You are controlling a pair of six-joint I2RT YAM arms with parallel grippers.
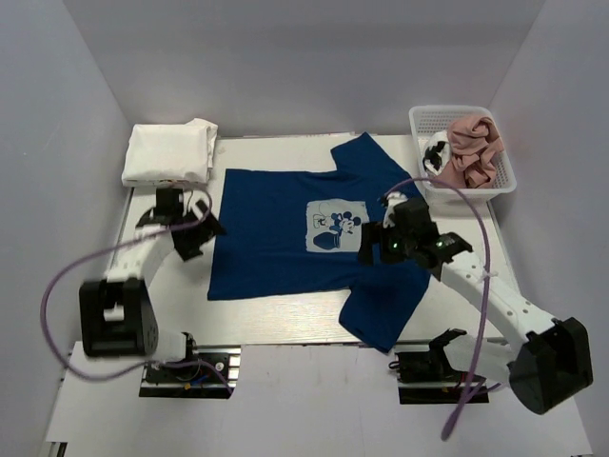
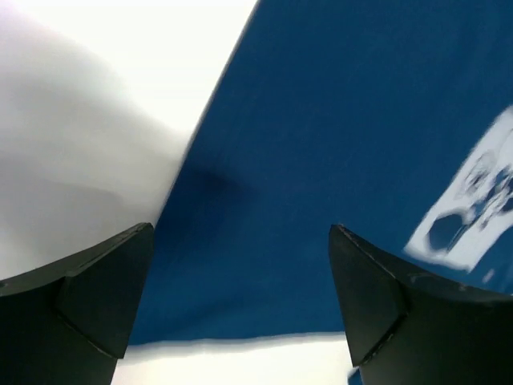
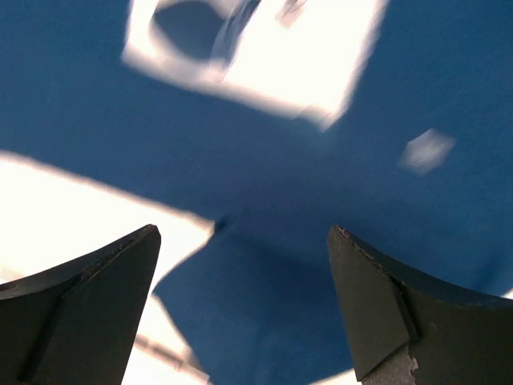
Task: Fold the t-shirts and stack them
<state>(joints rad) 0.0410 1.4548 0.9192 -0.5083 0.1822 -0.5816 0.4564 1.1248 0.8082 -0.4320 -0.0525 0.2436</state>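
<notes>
A: Left gripper (image 2: 240,233): jaws released, spread wide, empty. Navy t-shirt (image 1: 285,228) lies flat beneath the gap, its hem corner close to the left finger.

B: Right gripper (image 3: 240,233): equally spread, nothing held. Sleeve notch sits under the gap, print ahead of the tips.

A: Judgement: lower both, pinch the cloth edges cleanly, lift level so the fold lands square, then move it to the white stack (image 1: 171,154).

Overhead camera looks down from six o'clock; wrist cameras, at nine and three o'clock, hang close over one shared navy blue cloth t-shirt (image 1: 276,248).
</notes>
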